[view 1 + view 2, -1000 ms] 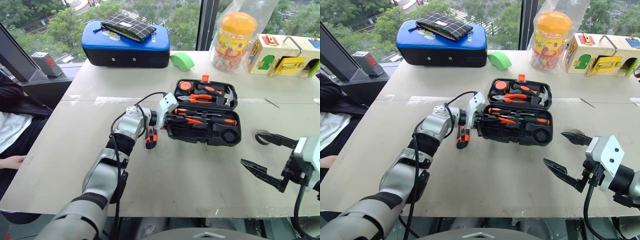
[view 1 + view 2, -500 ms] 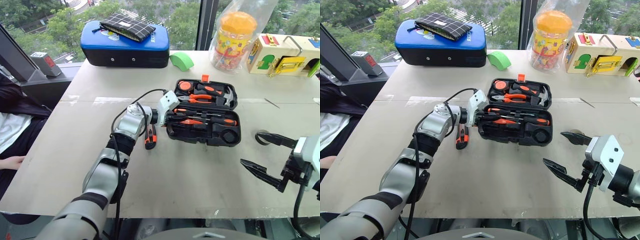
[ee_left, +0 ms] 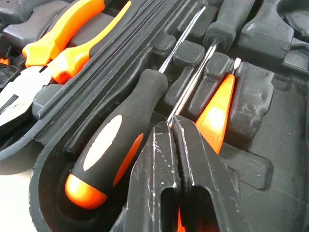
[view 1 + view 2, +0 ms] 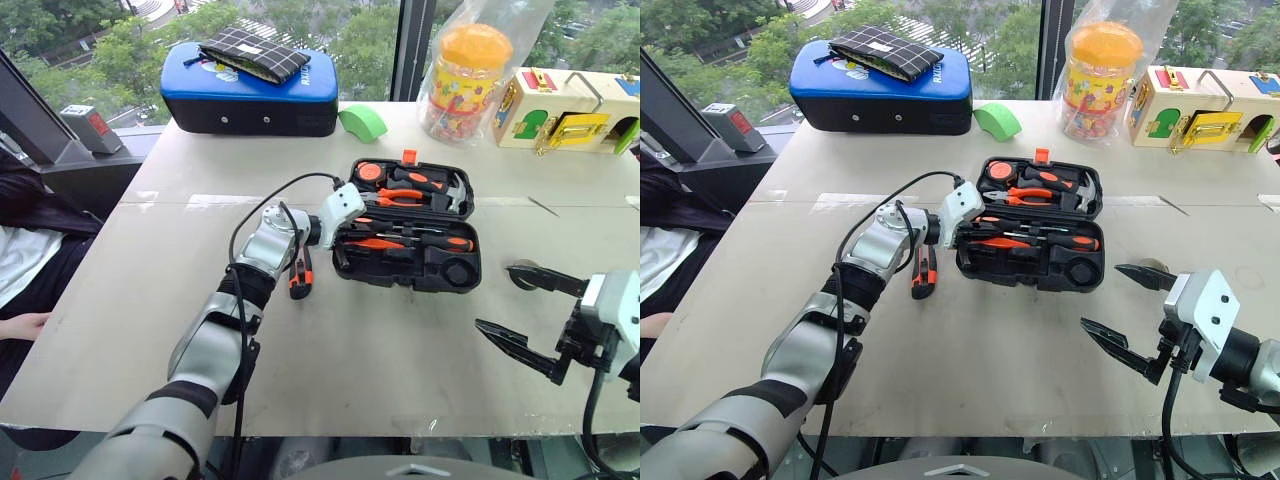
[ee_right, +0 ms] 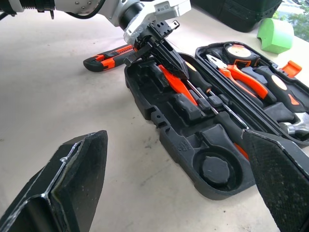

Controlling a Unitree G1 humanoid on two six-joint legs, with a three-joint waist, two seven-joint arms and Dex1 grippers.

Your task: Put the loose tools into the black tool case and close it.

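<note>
The black tool case is laid open on the counter, its long axis running across the counter from left to right, with the lid tilted back on the far side. Moulded black recesses and a small orange latch on the lid's far edge are seen. Two black-and-orange screwdrivers and a small orange screwdriver are seated lengthwise in the base.

The left tool is fully closed, tips together over a screwdriver shaft at the case's left end; a hold on anything cannot be told. The right tool is spread wide and empty, right of the case.

The utility knife is lying on the counter just left of the case, pointing fore-and-aft. The tape roll is placed to the right. A blue-topped case is set well behind.
</note>
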